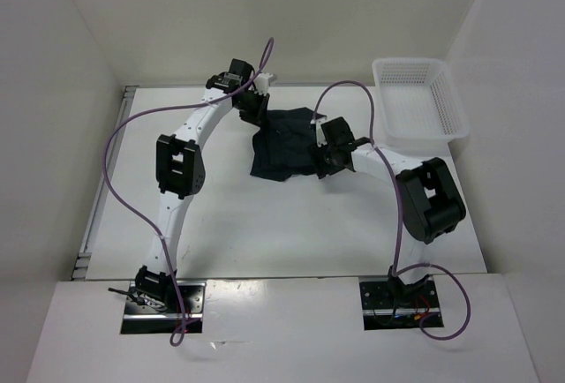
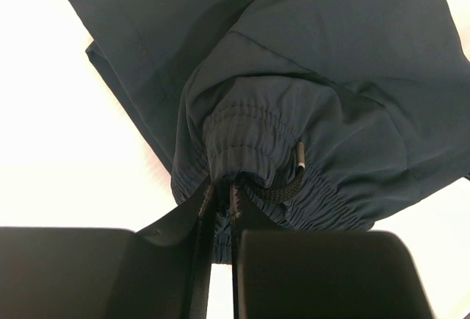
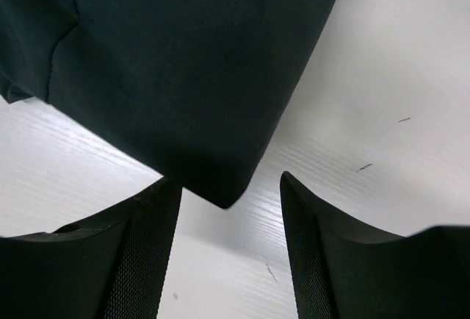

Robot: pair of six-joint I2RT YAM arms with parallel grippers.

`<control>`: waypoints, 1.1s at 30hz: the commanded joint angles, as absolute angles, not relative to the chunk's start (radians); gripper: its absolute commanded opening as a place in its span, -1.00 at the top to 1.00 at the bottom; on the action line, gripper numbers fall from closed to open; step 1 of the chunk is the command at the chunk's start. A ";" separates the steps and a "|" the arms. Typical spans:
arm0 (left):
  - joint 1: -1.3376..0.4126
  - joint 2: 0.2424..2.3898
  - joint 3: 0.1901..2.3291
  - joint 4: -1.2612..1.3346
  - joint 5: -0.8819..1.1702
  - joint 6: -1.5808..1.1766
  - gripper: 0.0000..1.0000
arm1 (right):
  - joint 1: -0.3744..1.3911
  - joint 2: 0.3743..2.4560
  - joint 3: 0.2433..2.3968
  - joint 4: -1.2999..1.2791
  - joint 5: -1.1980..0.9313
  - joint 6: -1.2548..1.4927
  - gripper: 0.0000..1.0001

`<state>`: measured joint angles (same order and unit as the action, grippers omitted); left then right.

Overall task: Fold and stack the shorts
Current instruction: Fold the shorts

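Mid-table, toward the back: shorts (image 1: 284, 146) lie bunched between both grippers, partly doubled over and not squared.

The left gripper (image 2: 222, 187) is pinched nearly closed on the gathered waistband (image 2: 250, 139), with the drawstring tip (image 2: 299, 156) just beside it. The right gripper (image 3: 229, 179) has its jaws well apart and holds nothing. A leg corner (image 3: 198, 150) hangs just over the gap.

My read is that it's mid-fold. Next, the right needs to close on that corner. Both arms should then carry the cloth across together so the edges land aligned.

As for room, there is bare table (image 1: 265, 224) on the near side of the cloth. The back wall is close behind the left gripper. The white mesh basket (image 1: 422, 136) sits at far right, apart from the shorts but near the right arm's elbow.
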<state>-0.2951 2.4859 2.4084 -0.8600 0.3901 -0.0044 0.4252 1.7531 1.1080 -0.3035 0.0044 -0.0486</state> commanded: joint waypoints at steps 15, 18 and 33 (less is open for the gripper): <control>-0.288 2.514 2.461 -0.862 0.402 0.000 0.67 | 0.479 1.910 1.299 -0.265 0.150 0.058 -0.02; -0.288 2.514 2.461 -0.862 0.414 0.000 0.67 | 0.479 1.948 1.299 -0.275 0.222 0.077 -0.02; -0.230 2.504 2.499 -0.871 0.442 0.000 0.75 | 0.523 1.836 1.172 -0.320 0.373 -0.139 1.00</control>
